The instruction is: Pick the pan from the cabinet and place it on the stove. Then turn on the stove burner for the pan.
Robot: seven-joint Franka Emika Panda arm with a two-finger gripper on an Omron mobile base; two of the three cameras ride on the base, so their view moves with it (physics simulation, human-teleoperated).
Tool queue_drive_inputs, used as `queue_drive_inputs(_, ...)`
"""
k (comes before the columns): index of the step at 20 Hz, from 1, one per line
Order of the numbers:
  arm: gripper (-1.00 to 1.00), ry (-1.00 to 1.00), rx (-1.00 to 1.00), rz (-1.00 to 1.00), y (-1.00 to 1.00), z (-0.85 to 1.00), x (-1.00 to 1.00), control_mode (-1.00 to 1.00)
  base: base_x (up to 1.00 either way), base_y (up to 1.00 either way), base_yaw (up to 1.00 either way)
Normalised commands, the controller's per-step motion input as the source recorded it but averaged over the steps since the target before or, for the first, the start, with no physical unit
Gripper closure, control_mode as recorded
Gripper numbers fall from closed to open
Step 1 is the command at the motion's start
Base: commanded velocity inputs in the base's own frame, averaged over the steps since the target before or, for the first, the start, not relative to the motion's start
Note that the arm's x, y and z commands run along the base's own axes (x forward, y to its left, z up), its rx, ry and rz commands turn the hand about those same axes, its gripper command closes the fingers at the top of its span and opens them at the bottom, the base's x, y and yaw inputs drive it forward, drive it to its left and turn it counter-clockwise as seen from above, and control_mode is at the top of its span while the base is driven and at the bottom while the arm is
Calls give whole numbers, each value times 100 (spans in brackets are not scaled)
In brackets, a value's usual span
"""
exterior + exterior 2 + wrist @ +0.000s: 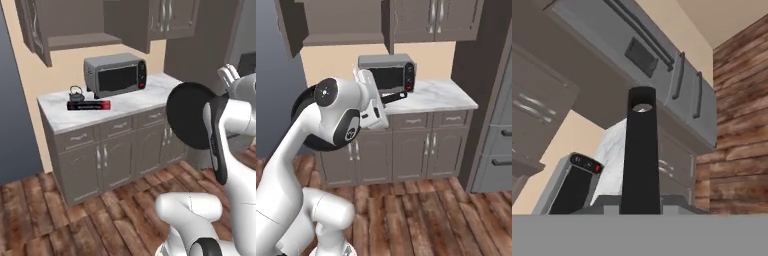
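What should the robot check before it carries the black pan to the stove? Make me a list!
1. Tool shut on the pan's handle: ok.
2. Pan out of the cabinet and up in the air beside the arm: ok.
3. Pan clear of the microwave and teapot: ok.
4. Pan level: not ok, it stands on edge.
5. Stove in sight: not ok, the counter has none.
6. Cabinet door shut: not ok, it hangs open.

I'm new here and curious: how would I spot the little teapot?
Find the marble counter with the microwave on it. Left of the microwave, the teapot sits behind a flat dark box: small, black, round, with a loop handle.
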Motion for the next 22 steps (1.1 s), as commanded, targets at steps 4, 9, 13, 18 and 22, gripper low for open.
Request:
queue_drive_inputs(4,100,0,0,0,0,0,0,100,-42,0,-40)
queue_drive_inputs(9,100,0,0,0,0,0,0,100,-35,0,-41)
queue_drive_inputs(13,100,0,0,0,0,0,0,100,-27,3,-41)
queue_drive_inputs(18,100,0,0,0,0,0,0,100,-24,6,-43)
queue_drive_inputs(22,100,0,0,0,0,0,0,100,-26,9,-43)
